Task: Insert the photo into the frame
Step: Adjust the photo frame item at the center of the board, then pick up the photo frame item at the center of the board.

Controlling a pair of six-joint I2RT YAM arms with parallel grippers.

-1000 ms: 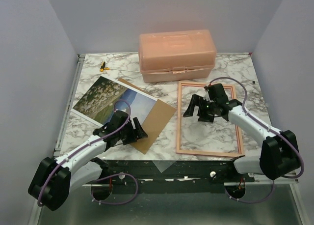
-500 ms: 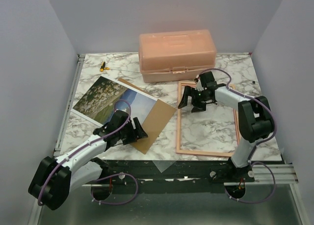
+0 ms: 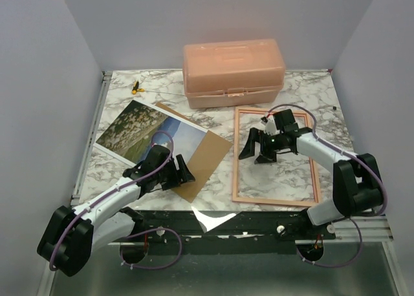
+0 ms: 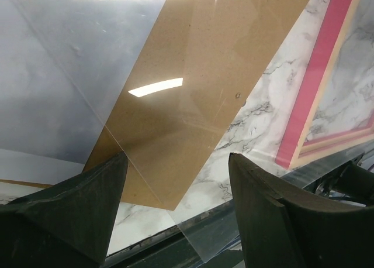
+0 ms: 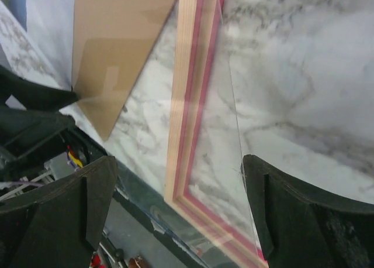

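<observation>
The photo (image 3: pixel 145 133), a meadow and sky print, lies face up at the left, over a brown backing board (image 3: pixel 206 159). The frame (image 3: pixel 237 155), with a pinkish-red and light wood border, lies flat at the right. A loose clear pane (image 3: pixel 213 220) lies across the board and the frame's left rail, one corner over the front edge. My left gripper (image 3: pixel 181 172) is open and empty over the board's near corner (image 4: pixel 193 92). My right gripper (image 3: pixel 255 145) is open inside the frame (image 5: pixel 190 104); its right finger (image 5: pixel 292 215) meets the pane's edge.
A salmon-pink lidded box (image 3: pixel 233 72) stands at the back centre. A small yellow and black object (image 3: pixel 136 86) lies at the back left. Grey walls close both sides. The table's dark front rail (image 3: pixel 259 220) runs just beyond the frame's near side.
My right gripper swung back toward the frame's top left corner, then came forward again over its upper left part. A bright glare appeared on the pane's corner at the front edge. The left arm stayed still.
</observation>
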